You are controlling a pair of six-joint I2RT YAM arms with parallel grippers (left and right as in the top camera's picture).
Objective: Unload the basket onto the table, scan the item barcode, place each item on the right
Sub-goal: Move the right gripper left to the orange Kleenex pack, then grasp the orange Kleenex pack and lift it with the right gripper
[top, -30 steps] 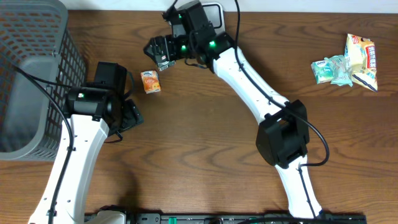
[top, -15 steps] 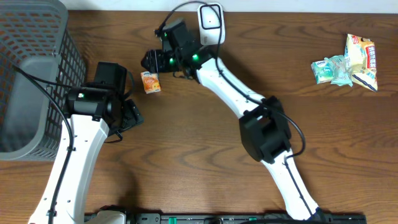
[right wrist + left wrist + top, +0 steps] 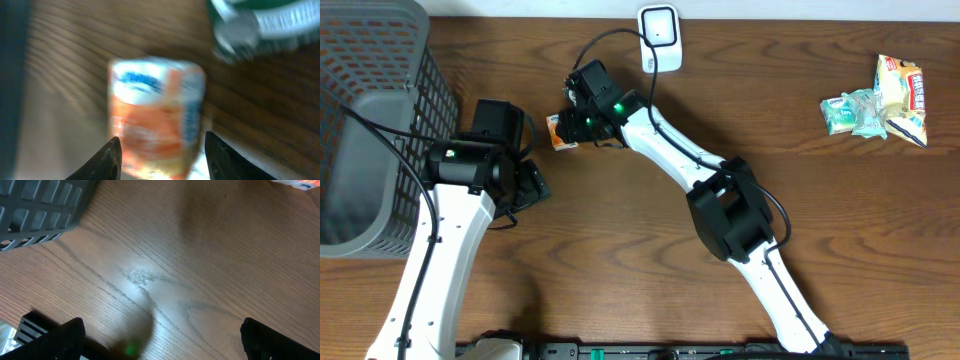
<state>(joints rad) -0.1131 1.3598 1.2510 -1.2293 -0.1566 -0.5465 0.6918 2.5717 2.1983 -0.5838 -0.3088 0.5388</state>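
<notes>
**A:** Where was the carton?

**B:** The carton (image 3: 558, 136) sat on the table (image 3: 620, 240) toward the far edge, between the basket (image 3: 370, 100) and the scanner (image 3: 660, 38). It was orange and white. The right arm (image 3: 670, 150) reached across the table to it.

**A:** And the right gripper?

**B:** The right gripper (image 3: 162, 150) was down over the carton. In the wrist view its fingers (image 3: 114, 160) stood one at each side, right against the carton's edges. That picture was blurred, though, so I couldn't tell whether they were pinching it or only flanking it.

**A:** What about the left gripper?

**B:** The left gripper (image 3: 161, 330) hung over bare wood with its fingers spread wide and nothing between them. From overhead it was near the carton, on the side nearer the robot, and not touching it.

**A:** Was anything else on the table?

**B:** Some snack packets (image 3: 880, 100) lay at the right end, well apart from the carton.
</notes>
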